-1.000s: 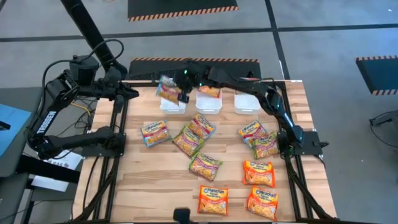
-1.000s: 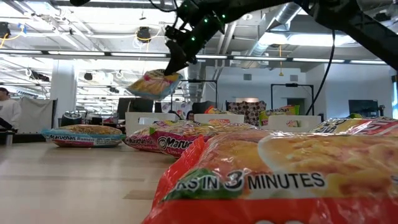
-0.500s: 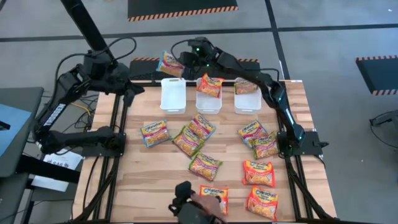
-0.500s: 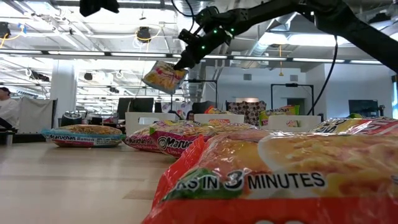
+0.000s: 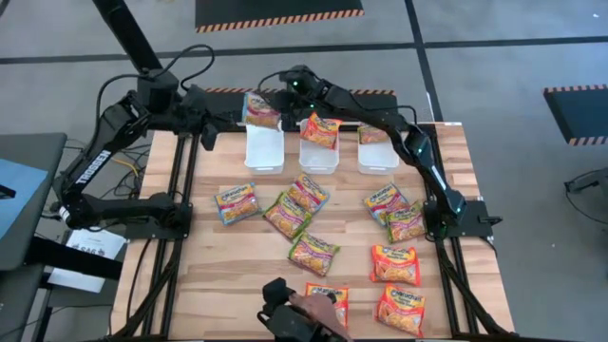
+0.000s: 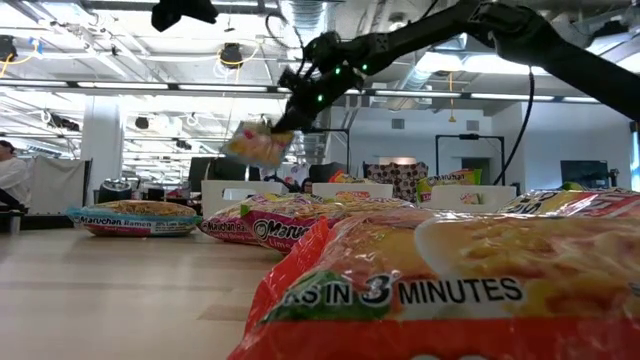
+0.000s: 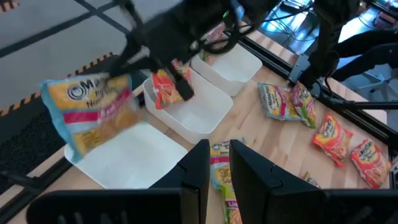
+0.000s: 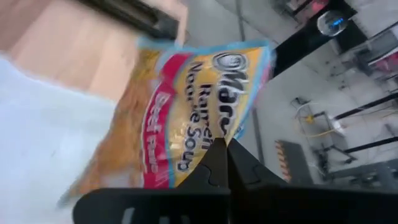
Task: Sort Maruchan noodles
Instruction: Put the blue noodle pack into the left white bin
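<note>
While held aloft over the far end of the left white tray (image 5: pixel 264 150), pinched at one edge by the right gripper (image 5: pixel 277 103), with fingers clenched tight on it: a pale yellow-blue noodle packet (image 5: pixel 259 110) with a pink band. Seen hanging tilted and clear of the table (image 5: pixel 237 275) in the low view. In the middle tray (image 5: pixel 318 157): an orange packet (image 5: pixel 321 130), leaning against the wall. In the right tray (image 5: pixel 377 155): another packet (image 5: pixel 372 134), mostly hidden by the arm. Spread flat across the wooden table nearer the front: about ten more packets (image 5: pixel 313 253), green-yellow, orange-red and pale yellow-blue, several overlapping. Left gripper (image 5: pixel 203 122) raised just beyond the table's far left corner, near the left tray, fingers nearly touching and grasping nothing.
</note>
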Tool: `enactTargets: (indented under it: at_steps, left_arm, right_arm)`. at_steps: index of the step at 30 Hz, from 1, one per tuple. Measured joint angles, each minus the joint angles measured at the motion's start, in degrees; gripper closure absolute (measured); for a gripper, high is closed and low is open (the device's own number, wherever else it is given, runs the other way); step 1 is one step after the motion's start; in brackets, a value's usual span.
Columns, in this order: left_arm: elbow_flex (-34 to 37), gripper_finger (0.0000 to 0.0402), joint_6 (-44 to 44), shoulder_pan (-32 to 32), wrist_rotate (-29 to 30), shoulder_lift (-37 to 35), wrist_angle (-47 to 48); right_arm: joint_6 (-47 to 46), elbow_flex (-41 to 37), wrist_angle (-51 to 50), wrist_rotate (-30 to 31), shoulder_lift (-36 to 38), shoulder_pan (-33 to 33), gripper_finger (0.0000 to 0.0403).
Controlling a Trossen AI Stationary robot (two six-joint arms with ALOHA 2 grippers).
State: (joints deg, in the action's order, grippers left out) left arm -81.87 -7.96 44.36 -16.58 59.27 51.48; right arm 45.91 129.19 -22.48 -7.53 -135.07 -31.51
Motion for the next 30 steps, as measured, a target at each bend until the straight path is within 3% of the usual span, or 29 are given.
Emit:
enactTargets:
  at_steps: [30]
  left_arm:
    - [0.0, 0.0355, -0.9, -0.04, -1.2, 0.0, 0.09]
  right_arm:
    - [5.48, -0.09, -3.15, 4.91, -4.84, 1.31, 0.04]
